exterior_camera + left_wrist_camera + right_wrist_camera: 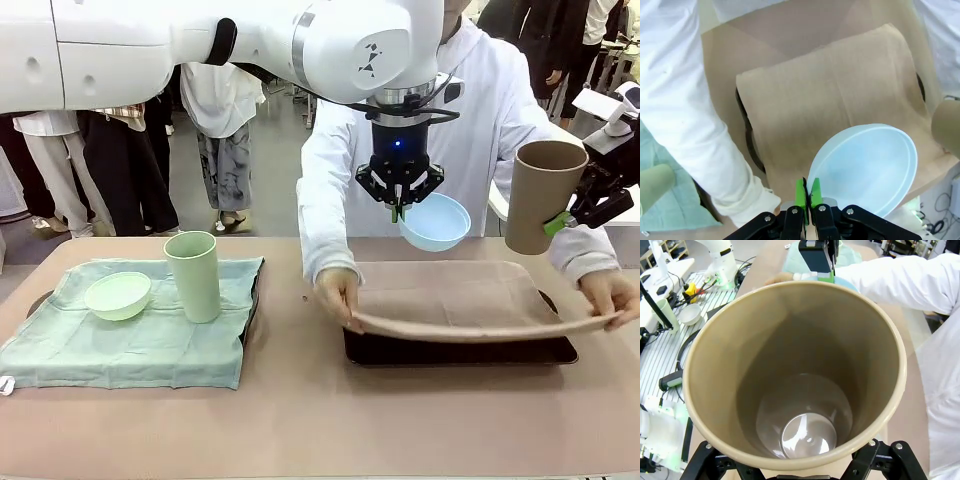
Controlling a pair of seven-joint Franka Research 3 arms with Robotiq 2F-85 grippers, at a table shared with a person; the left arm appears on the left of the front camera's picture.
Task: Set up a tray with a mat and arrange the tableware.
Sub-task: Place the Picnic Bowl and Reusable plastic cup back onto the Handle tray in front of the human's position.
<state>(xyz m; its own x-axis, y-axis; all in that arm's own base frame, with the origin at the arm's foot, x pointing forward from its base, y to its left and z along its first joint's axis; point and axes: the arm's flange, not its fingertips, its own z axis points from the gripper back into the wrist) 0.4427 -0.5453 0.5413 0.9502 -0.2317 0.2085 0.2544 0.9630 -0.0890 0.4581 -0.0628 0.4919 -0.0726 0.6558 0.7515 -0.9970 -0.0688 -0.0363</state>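
The tall tan-brown cup (543,195) hangs in the air at the far right, upright with its long axis vertical and its mouth up. The right tool (572,217) grips it from the right side, a green pad against its wall. Seen from the right wrist, the cup (795,375) is a plain matte tan cylinder with a thick rim and a glossy bottom.

The light blue bowl (435,221) hangs above the far edge of the right tray (460,350), tilted, its opening turned partly toward the camera. The left tool (400,207) pinches its rim, the green pads (801,193) closed on the edge; the bowl (865,167) looks smooth and pale blue inside.

Below, a person in a white coat holds a tan mat (450,300) over the black tray with a left-side hand (340,295) and a right-side hand (612,295), its near edge lifted.

On the left of the worktop (300,420), a pale green bowl (118,295) and a tall pale green cup (192,275) stand upright just beside each other on a green mat (130,345) covering the other tray.
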